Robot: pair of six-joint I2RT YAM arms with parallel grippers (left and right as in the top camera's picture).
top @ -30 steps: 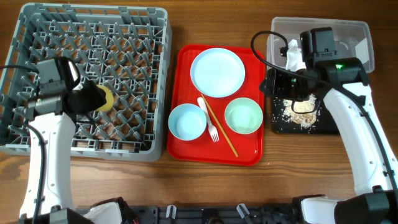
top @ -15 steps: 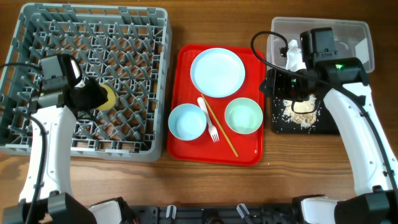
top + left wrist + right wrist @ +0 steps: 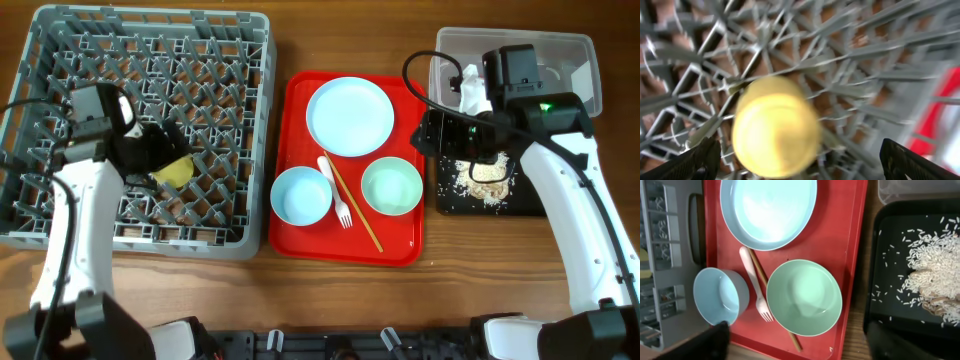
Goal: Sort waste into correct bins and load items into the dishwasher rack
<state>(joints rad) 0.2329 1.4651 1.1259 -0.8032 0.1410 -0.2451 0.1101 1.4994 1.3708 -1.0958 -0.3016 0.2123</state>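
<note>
The small yellow cup (image 3: pixel 776 127) sits among the pegs of the grey dishwasher rack (image 3: pixel 140 60), and my left gripper (image 3: pixel 799 152) is open just above it, fingers clear on both sides. In the overhead view the cup (image 3: pixel 177 171) is beside that gripper (image 3: pixel 158 155). My right gripper (image 3: pixel 432 135) hangs open and empty by the left edge of the black tray (image 3: pixel 450 203), which holds the food scraps (image 3: pixel 487 178). A crumpled wrapper (image 3: pixel 468 88) lies in the clear tub (image 3: pixel 570 50). Plate (image 3: pixel 350 115), blue bowl (image 3: pixel 300 195), green bowl (image 3: pixel 391 186), fork (image 3: pixel 335 190) and chopsticks (image 3: pixel 355 212) rest on the red tray.
The red tray (image 3: pixel 295 235) lies between the rack and the bins. In the right wrist view the green bowl (image 3: pixel 804 297) is below my right gripper (image 3: pixel 807 337), with scattered scraps (image 3: pixel 935 272) to the right. Bare wood runs along the table's front edge.
My left gripper has opened and let go of the yellow cup, which now rests in the rack. The right gripper's jaws have spread wider; that arm has stayed in place.
</note>
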